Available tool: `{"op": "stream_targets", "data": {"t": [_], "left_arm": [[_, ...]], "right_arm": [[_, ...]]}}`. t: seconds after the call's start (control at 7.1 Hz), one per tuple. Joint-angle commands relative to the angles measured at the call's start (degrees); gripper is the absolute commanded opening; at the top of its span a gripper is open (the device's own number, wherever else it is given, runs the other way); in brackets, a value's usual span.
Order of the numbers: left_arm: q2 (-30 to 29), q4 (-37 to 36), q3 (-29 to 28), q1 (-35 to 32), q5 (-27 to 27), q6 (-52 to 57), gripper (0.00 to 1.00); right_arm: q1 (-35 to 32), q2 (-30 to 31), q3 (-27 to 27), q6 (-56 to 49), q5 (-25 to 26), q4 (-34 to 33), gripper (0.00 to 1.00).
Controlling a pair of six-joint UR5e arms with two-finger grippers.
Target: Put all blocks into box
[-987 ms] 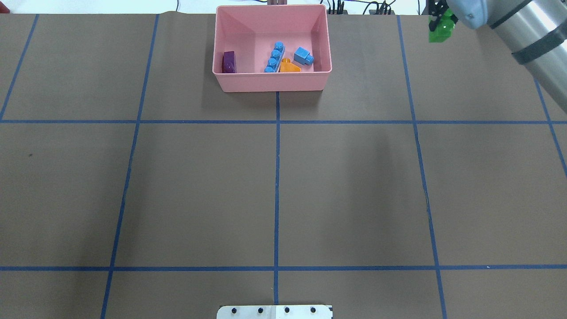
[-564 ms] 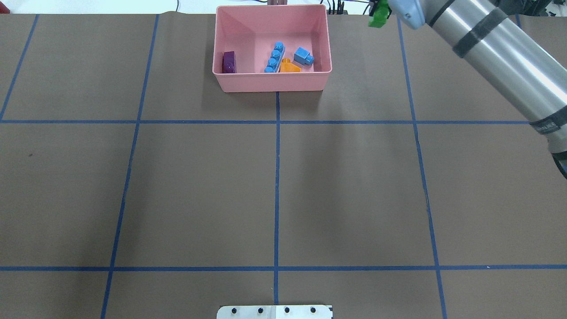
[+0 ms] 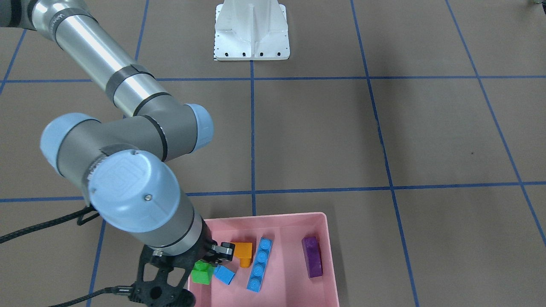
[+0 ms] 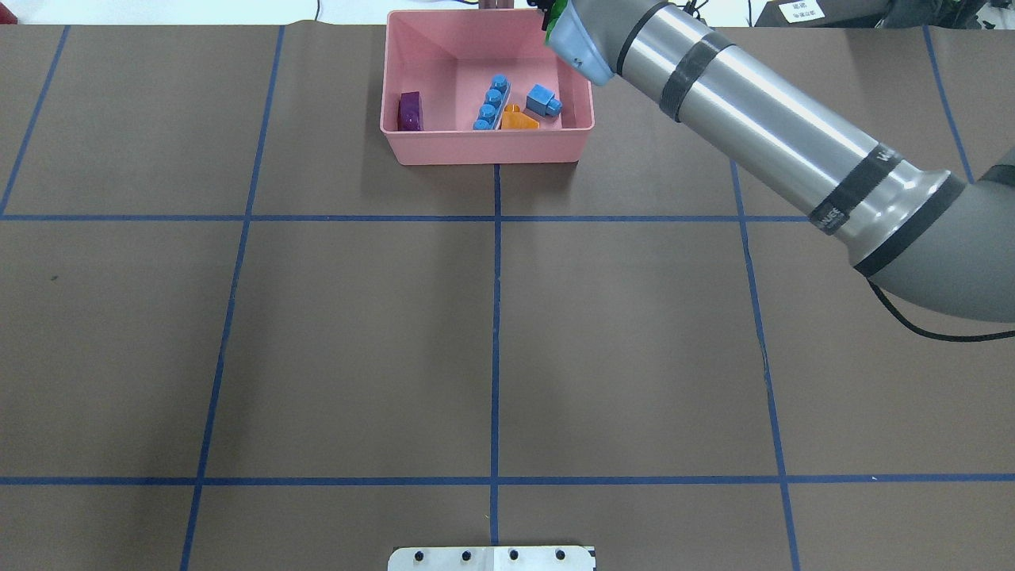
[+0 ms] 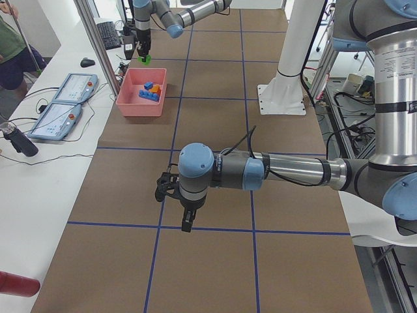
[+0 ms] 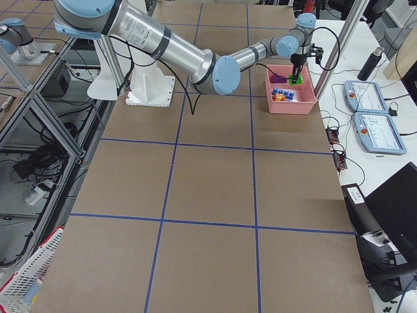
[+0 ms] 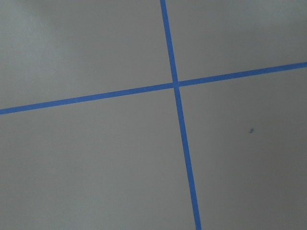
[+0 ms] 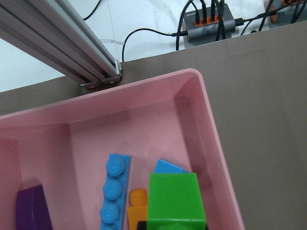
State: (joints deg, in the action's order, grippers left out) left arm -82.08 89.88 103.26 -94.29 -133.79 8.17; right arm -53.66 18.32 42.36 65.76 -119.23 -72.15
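Observation:
My right gripper is shut on the green block and holds it above the box's far right corner. In the right wrist view the green block hangs over the box's inside, by its right wall. On the box floor lie the purple block, the long blue block, the small blue block and the orange block. My left gripper shows only in the exterior left view, low over bare table far from the box, and I cannot tell its state.
The white robot base stands at the table's near edge. An aluminium post and a cable hub sit just behind the box. Teach pendants lie on a side bench where a person stands.
My right arm has swung left along the table's far edge with the green block, from the far right corner to above the box's far right corner.

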Motion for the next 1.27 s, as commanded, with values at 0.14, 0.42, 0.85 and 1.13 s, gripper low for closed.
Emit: {"op": "stream_targets", "data": {"t": [0.14,0.42,0.85,1.13], "left_arm": [[-0.10,-0.06,-0.16,0.07,0.02,0.00,1.00],[-0.10,-0.06,-0.43,0.07,0.02,0.00,1.00],[-0.10,-0.06,-0.60,0.07,0.02,0.00,1.00],[0.08,0.03,-0.60,0.07,0.02,0.09,1.00]], "right_arm": [[5.83,-4.95,-4.39,10.60,6.72,4.56,0.00],[7.24,-5.40,-4.47,10.62,7.95,4.48,0.96],[7.60,-7.94,-4.56,13.59,8.58,4.13,0.99],[6.91,-8.39,-4.21,12.39,7.44,0.12,1.00]]}}
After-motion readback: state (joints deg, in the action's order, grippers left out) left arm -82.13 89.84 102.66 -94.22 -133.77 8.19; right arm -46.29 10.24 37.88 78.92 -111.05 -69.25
